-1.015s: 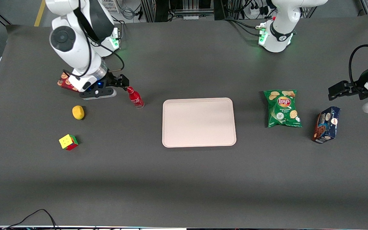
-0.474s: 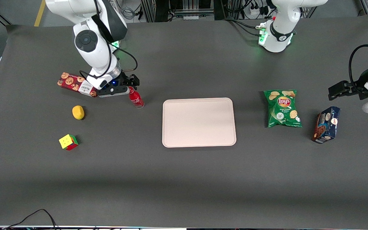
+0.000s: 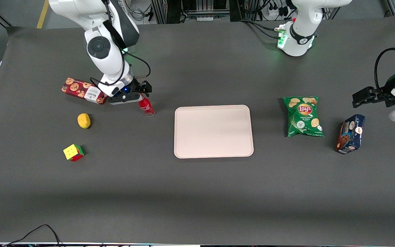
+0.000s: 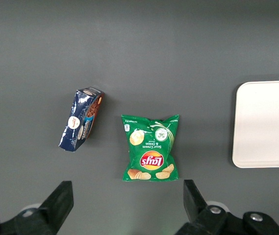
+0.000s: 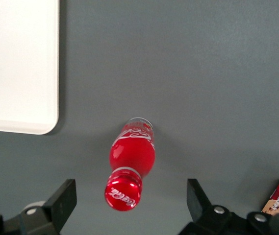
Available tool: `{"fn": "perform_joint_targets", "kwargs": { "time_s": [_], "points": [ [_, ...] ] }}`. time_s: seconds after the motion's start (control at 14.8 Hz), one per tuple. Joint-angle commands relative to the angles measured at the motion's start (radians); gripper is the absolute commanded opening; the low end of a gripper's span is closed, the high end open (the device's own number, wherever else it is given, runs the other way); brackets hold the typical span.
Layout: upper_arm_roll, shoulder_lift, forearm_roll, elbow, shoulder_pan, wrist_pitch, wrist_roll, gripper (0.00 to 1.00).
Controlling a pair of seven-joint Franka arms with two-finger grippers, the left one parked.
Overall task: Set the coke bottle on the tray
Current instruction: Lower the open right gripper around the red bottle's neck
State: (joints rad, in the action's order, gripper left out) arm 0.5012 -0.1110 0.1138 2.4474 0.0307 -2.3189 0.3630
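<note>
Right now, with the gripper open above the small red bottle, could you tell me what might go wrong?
The slim red coke bottle stands upright with its cap off-centre between the open gripper fingers; descending could knock it over. Once tipped, it might roll off toward the red cookie box rather than the pale pinkish-beige tray.

Red coke bottle (image 3: 146,106) stands upright on the table beside the bare pinkish tray (image 3: 213,131).
</note>
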Motion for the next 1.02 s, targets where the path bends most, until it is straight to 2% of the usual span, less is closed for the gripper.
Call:
{"fn": "perform_joint_targets", "kwargs": {
  "time_s": [0.0, 0.2, 0.34, 0.47, 0.61, 0.74, 0.95],
  "points": [
    [0.010, 0.020, 0.023, 0.010, -0.005, -0.028, 0.014, 1.00],
    [0.011, 0.030, 0.023, 0.010, -0.002, -0.034, 0.014, 0.97],
    [0.019, 0.033, 0.023, 0.010, 0.000, -0.034, 0.016, 0.92],
    [0.025, 0.039, 0.023, 0.010, -0.002, -0.034, 0.016, 0.80],
    [0.025, 0.042, 0.023, 0.010, -0.002, -0.034, 0.014, 0.59],
    [0.025, 0.042, 0.020, 0.010, -0.003, -0.034, 0.014, 0.32],
    [0.025, 0.037, 0.015, 0.008, -0.005, -0.033, 0.014, 0.00]
  ]
}}
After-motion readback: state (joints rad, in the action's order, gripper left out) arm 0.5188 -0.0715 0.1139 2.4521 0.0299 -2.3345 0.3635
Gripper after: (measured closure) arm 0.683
